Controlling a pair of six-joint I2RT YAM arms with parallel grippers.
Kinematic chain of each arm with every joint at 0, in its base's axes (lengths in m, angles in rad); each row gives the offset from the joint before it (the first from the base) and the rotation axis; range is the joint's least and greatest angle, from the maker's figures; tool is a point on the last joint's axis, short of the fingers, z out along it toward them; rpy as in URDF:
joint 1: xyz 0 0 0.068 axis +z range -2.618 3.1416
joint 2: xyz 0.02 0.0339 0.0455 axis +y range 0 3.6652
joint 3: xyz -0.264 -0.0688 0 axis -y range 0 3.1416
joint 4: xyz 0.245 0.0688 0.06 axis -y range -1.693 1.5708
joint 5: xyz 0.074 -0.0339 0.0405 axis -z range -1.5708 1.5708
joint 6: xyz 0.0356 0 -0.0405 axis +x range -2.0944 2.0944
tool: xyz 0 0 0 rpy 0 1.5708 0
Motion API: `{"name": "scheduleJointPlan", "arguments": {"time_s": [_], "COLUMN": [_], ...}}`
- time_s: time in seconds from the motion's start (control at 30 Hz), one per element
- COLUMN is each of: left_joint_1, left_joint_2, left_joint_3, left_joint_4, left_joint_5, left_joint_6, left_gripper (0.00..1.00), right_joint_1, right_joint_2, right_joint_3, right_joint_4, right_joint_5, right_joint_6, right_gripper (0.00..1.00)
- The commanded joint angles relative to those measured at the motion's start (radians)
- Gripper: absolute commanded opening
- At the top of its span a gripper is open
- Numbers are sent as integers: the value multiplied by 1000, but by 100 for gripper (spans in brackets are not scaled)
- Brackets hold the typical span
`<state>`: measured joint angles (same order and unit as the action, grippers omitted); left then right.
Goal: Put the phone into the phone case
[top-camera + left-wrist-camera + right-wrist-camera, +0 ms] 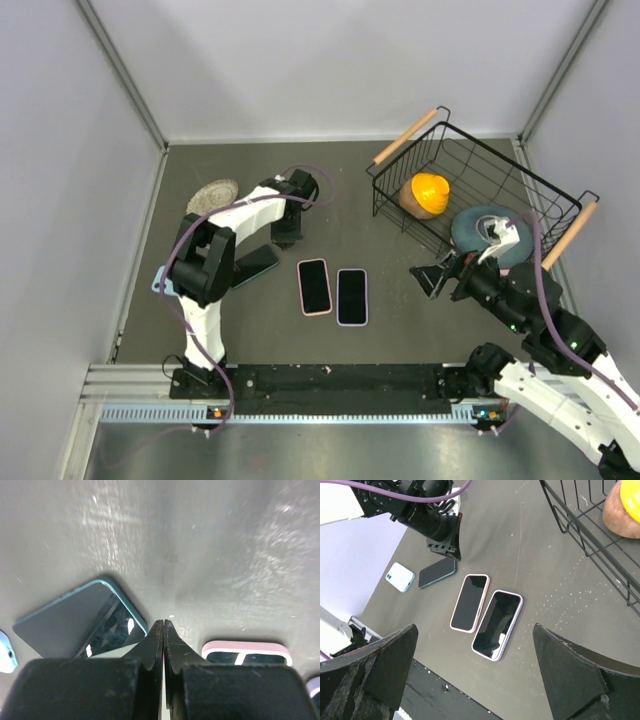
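Observation:
Three phones lie face up on the dark table: a teal-edged phone [255, 265] [80, 625] [437, 572], a phone in a pink case [314, 286] [469, 602] [247, 652], and a phone in a lilac case [351, 296] [497, 624]. A light blue case [160, 283] [400, 576] lies at the far left, partly hidden under my left arm. My left gripper [287, 236] [164, 625] is shut and empty, its tip low over bare table between the teal and pink phones. My right gripper [440, 278] [475, 645] is wide open and empty, raised to the right of the phones.
A black wire basket [480, 170] with wooden handles stands at the back right and holds a yellow-topped object [425, 195]. A grey-blue round object [480, 228] sits by my right wrist. A beige round dish [212, 195] lies at the back left. Grey walls enclose the table.

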<state>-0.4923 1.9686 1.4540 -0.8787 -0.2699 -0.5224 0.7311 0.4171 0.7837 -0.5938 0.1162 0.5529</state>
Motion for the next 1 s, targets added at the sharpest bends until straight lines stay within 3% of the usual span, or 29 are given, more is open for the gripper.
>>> {"name": "scheduleJointPlan", "arguments": {"time_s": [0.0, 0.03, 0.13, 0.17, 0.27, 0.37, 0.5, 0.6, 0.97], "left_joint_1": [55, 72, 153, 182, 213, 250, 317, 395, 454], "left_joint_2": [-53, -69, -152, -175, -182, -185, -178, -157, -119], "left_joint_3": [85, 75, -7, -50, -101, -121, -116, -113, -121], "left_joint_4": [13, 21, 59, 63, 32, 41, 63, 53, 61], "left_joint_5": [-14, -2, 102, 122, 77, 76, 198, 398, 455], "left_joint_6": [100, 113, 220, 246, 315, 338, 351, 355, 372], "left_gripper": [0, 2, 44, 63, 76, 82, 87, 99, 99], "right_joint_1": [8, 8, 8, 8, 7, 8, 8, 8, 8], "right_joint_2": [-40, -49, -61, -63, -49, -43, -54, -63, -83], "right_joint_3": [40, 38, 26, 23, 26, 32, 28, 26, 43], "right_joint_4": [-23, -26, -31, -31, -31, -31, -31, -38, -54], "right_joint_5": [39, 42, 49, 50, 50, 42, 43, 46, 53], "right_joint_6": [-2, -1, 2, 1, -1, -11, -16, -19, -24], "right_gripper": [99, 99, 99, 99, 99, 99, 99, 99, 99]}}
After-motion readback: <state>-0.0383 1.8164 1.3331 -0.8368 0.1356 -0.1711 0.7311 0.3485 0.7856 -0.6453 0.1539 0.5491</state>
